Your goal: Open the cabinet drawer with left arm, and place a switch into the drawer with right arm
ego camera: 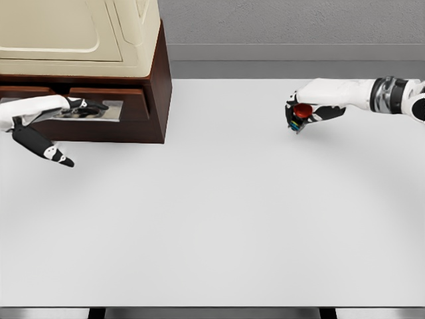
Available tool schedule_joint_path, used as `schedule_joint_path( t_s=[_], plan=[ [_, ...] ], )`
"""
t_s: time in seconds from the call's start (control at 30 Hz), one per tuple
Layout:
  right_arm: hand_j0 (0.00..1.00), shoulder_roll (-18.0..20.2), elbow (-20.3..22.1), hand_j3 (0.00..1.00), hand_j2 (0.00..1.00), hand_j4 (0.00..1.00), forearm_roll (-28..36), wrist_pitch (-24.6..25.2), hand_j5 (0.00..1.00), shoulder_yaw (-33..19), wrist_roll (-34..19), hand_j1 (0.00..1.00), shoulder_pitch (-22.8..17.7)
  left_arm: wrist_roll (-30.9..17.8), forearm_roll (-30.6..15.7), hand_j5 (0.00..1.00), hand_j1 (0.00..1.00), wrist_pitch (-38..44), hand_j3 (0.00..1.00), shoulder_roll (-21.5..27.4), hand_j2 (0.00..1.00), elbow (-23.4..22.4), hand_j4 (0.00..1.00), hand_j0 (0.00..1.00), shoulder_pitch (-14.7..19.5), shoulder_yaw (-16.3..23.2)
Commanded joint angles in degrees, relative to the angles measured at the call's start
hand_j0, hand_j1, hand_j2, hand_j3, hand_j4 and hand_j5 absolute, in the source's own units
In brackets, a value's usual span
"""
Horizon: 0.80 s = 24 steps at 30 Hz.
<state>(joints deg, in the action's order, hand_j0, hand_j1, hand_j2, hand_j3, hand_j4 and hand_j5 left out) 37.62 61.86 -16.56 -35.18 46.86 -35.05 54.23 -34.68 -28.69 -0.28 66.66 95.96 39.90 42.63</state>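
Table bare up front. At 10 o'clock, left hand w/ fingers out at drawer handle, drawer barely open. At 2, right hand grips switch, not yet delivered.

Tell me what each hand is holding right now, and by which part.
Right hand grips the switch around its body, red button showing. Left hand has fingers at the drawer handle; whether they grip it cannot be told.

A bare simulated test bench — white table, grey wall, brown cabinet.
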Motion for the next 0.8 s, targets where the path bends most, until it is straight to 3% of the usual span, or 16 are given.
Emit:
schedule_joint_path(
  t_s=[0.0, 0.27, 0.57, 0.77],
  plan=[
    [0.44, 0.1, 3.9, 0.44, 0.44, 0.44, 0.5, 0.2, 0.44, 0.7, 0.0, 0.44, 0.0, -0.3, 1.8, 1.0, 1.0, 0.2, 1.0, 2.0, 1.0, 1.0, 1.0, 1.0, 0.0, 0.5],
    [0.43, -0.1, 10.6, 0.43, 0.43, 0.43, 0.5, 0.2, 0.43, 3.2, 0.0, 0.43, 2.8, -0.3, -0.8, 1.0, 1.0, 0.2, 1.0, 5.8, 1.0, 3.5, 1.0, 1.0, -0.8, 0.4],
    [0.43, -3.5, 12.1, 0.43, 0.43, 0.43, 0.5, 0.2, 0.43, 7.2, 0.0, 0.43, 6.5, -0.3, -4.5, 1.0, 1.0, 0.2, 1.0, 8.5, 1.0, 4.8, 1.0, 1.0, -1.8, 0.6],
    [0.43, -5.3, 13.4, 0.43, 0.43, 0.43, 0.6, 0.2, 0.43, 8.4, 0.0, 0.43, 8.4, -0.3, -4.7, 1.0, 1.0, 0.2, 1.0, 8.9, 1.0, 5.0, 1.0, 1.0, -2.9, 0.6]
  ],
)
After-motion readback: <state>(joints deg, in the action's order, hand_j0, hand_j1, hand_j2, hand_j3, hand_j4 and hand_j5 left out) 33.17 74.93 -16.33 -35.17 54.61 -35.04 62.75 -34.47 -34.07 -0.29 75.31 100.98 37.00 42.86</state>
